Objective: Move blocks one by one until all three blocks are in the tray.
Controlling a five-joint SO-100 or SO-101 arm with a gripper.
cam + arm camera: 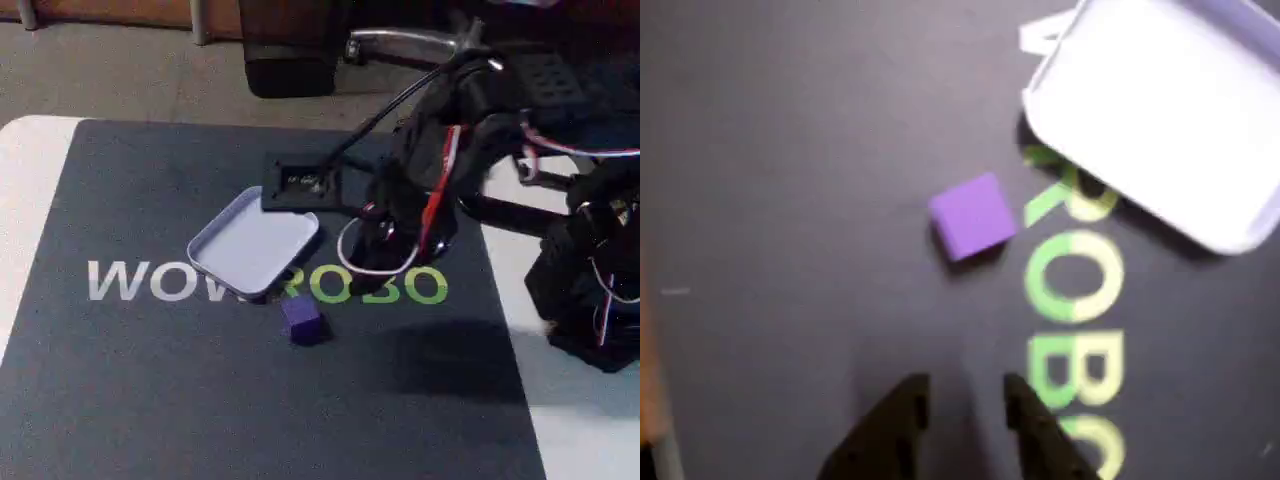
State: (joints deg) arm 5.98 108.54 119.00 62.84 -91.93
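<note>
block (301,319) on mat (150,400) — just before tray (252,243), apart

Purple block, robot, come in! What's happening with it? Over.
Gripper open, empty, above the mat. Purple block on the mat beside the tray, not in it. Tray empty. Nothing between gripper and block.

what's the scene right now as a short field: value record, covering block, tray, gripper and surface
block: small matte purple cube, resting on the mat, outside the tray, near its edge but apart from it
tray: shallow pale lavender-white rectangular tray with rounded corners, nothing visible inside
gripper: black two-finger gripper, open, holding nothing, short of the cube with the cube ahead of its fingertips in the wrist view
surface: dark grey mat with white and green lettering, on a white table
task state: cube not yet in tray
</note>
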